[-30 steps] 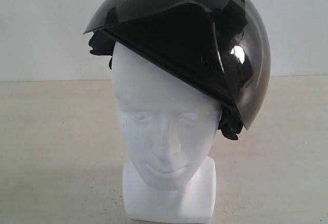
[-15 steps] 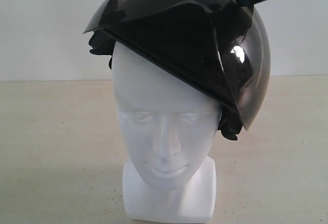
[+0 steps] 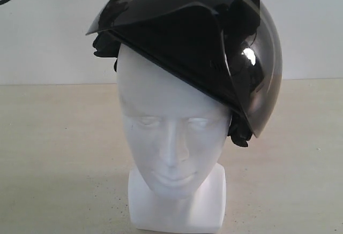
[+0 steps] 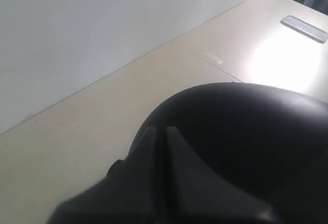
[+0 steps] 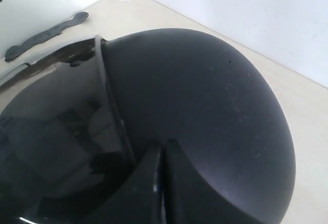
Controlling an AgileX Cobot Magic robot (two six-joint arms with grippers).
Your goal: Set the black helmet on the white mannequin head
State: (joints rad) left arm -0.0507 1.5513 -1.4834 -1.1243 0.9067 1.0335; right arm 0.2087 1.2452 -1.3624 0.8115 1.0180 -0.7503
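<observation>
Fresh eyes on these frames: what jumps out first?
The black helmet sits crooked on the white mannequin head at the centre of the exterior view, its brim slanting down toward that view's right. Two shut pincers flank the crown: the left pincer at upper left and the right pincer at upper right, beside the tinted visor.
</observation>
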